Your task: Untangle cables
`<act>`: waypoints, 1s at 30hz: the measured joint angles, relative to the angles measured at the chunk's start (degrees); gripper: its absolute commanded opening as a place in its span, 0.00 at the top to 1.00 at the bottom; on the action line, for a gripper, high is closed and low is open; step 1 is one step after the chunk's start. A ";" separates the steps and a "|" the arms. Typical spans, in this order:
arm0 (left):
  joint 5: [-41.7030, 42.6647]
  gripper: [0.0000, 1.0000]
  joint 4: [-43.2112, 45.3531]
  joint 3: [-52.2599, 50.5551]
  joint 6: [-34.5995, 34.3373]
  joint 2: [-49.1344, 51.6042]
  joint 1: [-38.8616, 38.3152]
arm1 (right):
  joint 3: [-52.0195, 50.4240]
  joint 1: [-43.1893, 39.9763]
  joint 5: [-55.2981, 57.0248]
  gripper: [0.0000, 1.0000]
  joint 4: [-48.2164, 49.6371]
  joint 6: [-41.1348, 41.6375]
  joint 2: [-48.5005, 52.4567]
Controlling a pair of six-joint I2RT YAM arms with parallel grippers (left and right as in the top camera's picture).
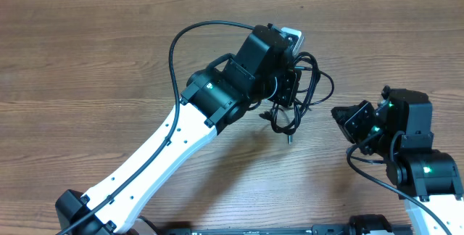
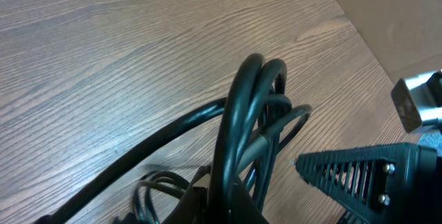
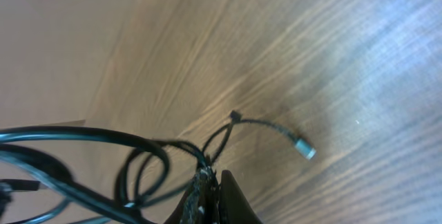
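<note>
cables [image 2: 238, 127] bunched, gripped in closed left pincer [image 1: 293, 91], closed right pincer [image 3: 210, 180] just beside them

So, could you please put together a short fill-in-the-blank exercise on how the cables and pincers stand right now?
1. The cables hang bunched above a ___ table.
2. The right pincer is ___.
3. One cord ends in a ___ plug.
4. The bunch lies closer to the left pincer than to the ___ one.
Missing words: wooden; shut; silver; right.
</note>
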 measured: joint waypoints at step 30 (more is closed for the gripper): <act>5.11 0.96 -2.43 0.00 3.26 0.00 0.00 | 0.00 0.00 -15.06 0.46 17.59 -45.33 0.00</act>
